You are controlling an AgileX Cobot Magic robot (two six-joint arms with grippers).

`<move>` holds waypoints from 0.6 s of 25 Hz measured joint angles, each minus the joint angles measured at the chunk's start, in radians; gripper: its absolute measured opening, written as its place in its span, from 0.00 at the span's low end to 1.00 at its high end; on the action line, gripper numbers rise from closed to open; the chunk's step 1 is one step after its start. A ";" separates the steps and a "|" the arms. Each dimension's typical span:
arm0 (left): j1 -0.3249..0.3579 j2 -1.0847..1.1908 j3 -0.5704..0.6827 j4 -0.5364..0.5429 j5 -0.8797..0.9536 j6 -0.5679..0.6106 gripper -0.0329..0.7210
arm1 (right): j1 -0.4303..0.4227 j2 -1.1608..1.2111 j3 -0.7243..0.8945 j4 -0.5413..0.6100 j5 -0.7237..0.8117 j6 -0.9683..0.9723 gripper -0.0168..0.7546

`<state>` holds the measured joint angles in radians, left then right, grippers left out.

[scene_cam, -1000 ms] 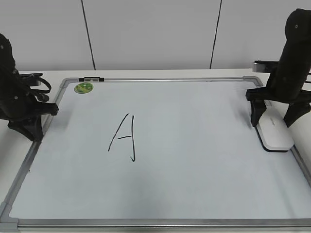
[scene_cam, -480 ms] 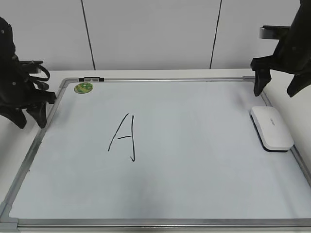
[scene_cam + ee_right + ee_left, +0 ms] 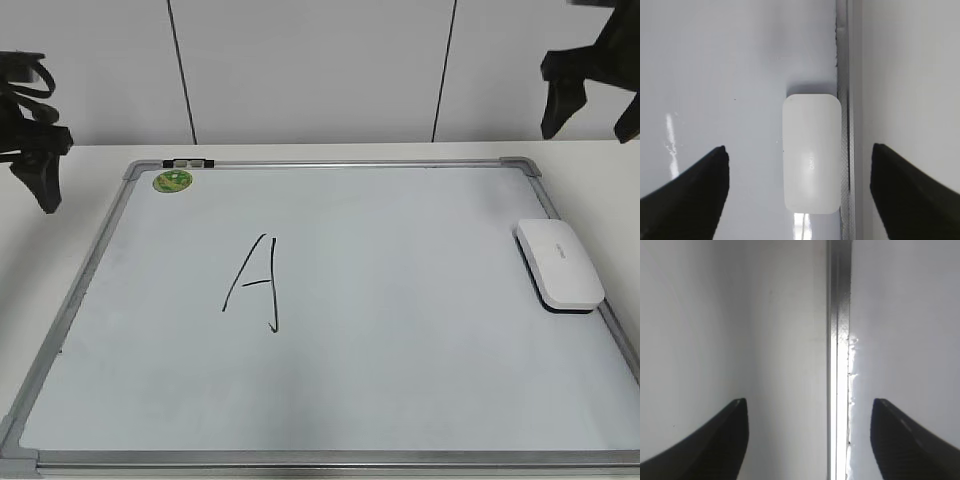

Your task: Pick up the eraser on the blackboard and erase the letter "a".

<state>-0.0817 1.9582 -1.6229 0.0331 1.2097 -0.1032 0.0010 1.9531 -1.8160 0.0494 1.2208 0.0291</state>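
Note:
The eraser (image 3: 560, 264) is a white rounded block lying flat at the right edge of the blackboard (image 3: 400, 350). It also shows in the right wrist view (image 3: 811, 152), next to the grey frame. My right gripper (image 3: 592, 125) is open and empty, high above the eraser; its fingers (image 3: 799, 155) straddle it from well above. My left gripper (image 3: 40, 170) is open and empty, raised over the board's left frame (image 3: 839, 340). Only a tall capital "A" (image 3: 255, 283) is drawn on the board. No small letter "a" is in view.
A round green sticker (image 3: 172, 181) sits at the board's top left corner, beside a small black clip (image 3: 188, 162) on the frame. The board lies on a white table (image 3: 60, 250) in front of a white panelled wall.
Both arms have risen. The right gripper lifted away from around the eraser, which stays on the board. The left gripper lifted from the board's left frame.

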 joint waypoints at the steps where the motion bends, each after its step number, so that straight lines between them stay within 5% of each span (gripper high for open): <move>1: 0.000 -0.014 0.000 0.002 0.002 -0.002 0.76 | 0.000 -0.023 0.000 0.005 0.002 0.002 0.87; 9: -0.002 -0.169 0.000 0.000 0.013 -0.002 0.73 | 0.000 -0.220 0.000 0.051 0.020 0.004 0.72; 15: -0.022 -0.365 0.017 0.021 0.020 -0.002 0.71 | 0.000 -0.388 0.047 0.095 0.026 0.004 0.70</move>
<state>-0.1037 1.5934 -1.6056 0.0538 1.2302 -0.1055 0.0010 1.5649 -1.7688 0.1447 1.2464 0.0330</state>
